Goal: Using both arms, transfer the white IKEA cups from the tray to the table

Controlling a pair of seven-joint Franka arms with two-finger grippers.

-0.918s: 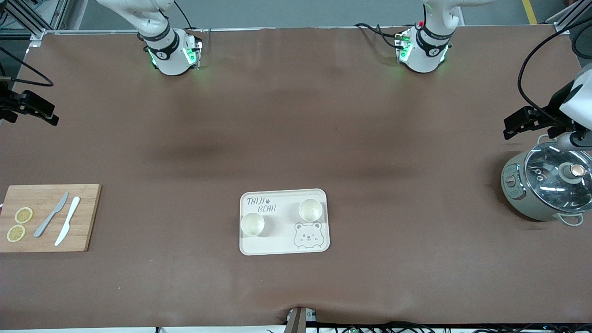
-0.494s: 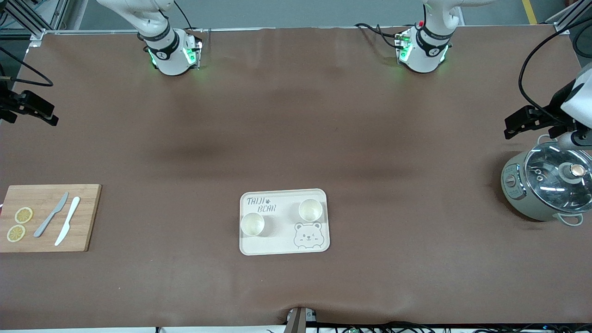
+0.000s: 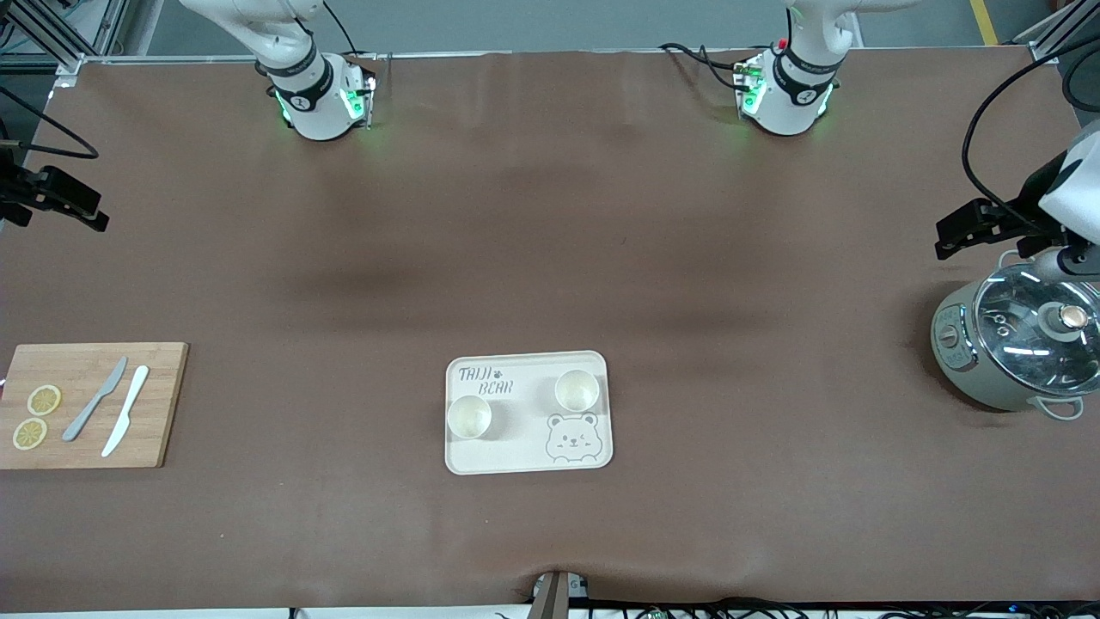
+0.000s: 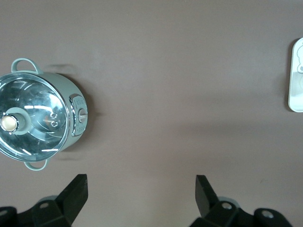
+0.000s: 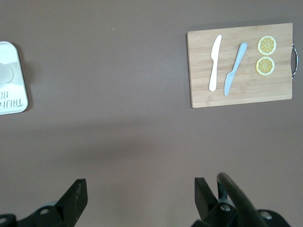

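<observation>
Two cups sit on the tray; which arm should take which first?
Judging by position, left gripper suits the cup toward its end of the tray; right gripper suits the other cup. Both open, high at the table's ends.

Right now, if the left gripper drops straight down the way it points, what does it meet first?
Likely bare table: the open left gripper points down at brown sheet, with the lidded pot off to one side and the tray well clear. Depth is unclear.

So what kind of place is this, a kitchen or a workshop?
Most likely a robotics lab staged like a kitchen: two robot arm bases are bolted to a brown-covered table that holds a cutting board and a lidded pot.
</observation>
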